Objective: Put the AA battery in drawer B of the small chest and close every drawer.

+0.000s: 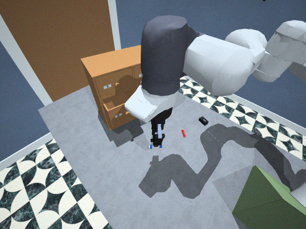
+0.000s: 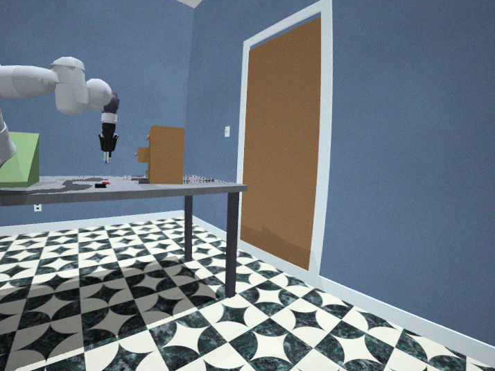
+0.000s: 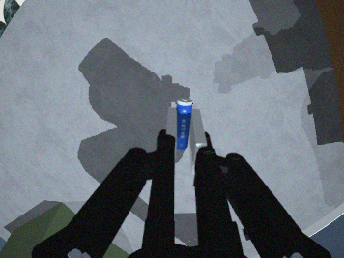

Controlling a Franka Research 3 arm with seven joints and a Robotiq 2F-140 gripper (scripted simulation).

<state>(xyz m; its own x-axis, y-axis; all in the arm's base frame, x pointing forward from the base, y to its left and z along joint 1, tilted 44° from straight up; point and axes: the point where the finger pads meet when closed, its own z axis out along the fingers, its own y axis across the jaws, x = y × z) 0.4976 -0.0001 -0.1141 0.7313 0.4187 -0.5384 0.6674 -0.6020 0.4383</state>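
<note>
The blue AA battery (image 1: 150, 146) (image 2: 106, 162) (image 3: 184, 131) with a white end is held between my fingertips. My gripper (image 1: 156, 145) (image 2: 107, 160) (image 3: 183, 121) is shut on it, pointing down, well above the table and in front of the chest. The wooden chest (image 1: 112, 60) (image 2: 167, 154) (image 3: 334, 20) stands upright. One left-hand drawer (image 1: 121, 120) (image 2: 143, 154), below the top left one, is pulled partly out; its visible inside shows nothing. The label letters are too small to read. My arm hides the chest's right side in the top view.
A red cylinder (image 1: 183, 132) (image 2: 106, 182) and a small black block (image 1: 203, 120) (image 2: 100, 186) lie on the table to the right of my gripper in the top view. A large green wedge-shaped block (image 1: 257, 195) (image 2: 24, 156) (image 3: 43, 233) stands near the arm's base.
</note>
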